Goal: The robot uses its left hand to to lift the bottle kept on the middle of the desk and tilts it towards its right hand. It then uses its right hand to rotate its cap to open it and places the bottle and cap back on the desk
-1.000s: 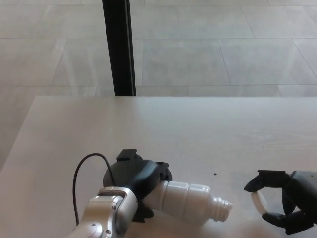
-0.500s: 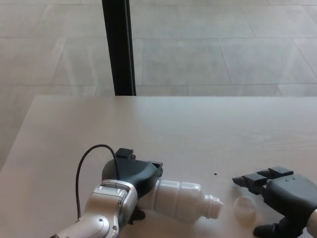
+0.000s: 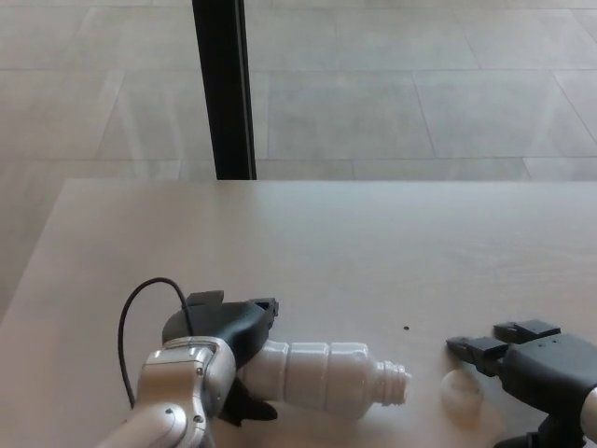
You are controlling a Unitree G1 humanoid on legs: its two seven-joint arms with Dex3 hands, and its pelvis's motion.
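A white plastic bottle (image 3: 326,375) with its cap off lies tilted almost flat, open neck pointing right. My left hand (image 3: 224,350) is shut on its base at the lower left of the head view. The white cap (image 3: 461,391) lies on the light wooden desk (image 3: 336,243) just right of the bottle's neck. My right hand (image 3: 536,369) hovers beside and slightly over the cap at the lower right, open, its fingers (image 3: 476,350) spread and clear of the cap.
A black vertical post (image 3: 224,89) stands behind the desk's far edge at upper left. Grey tiled floor lies beyond. A black cable (image 3: 131,327) loops off my left wrist. A tiny dark speck (image 3: 406,328) marks the desk.
My right hand let go of the cap, which now rests on the desk, and opened. My left hand shifted left with the bottle, lowering it nearer to flat.
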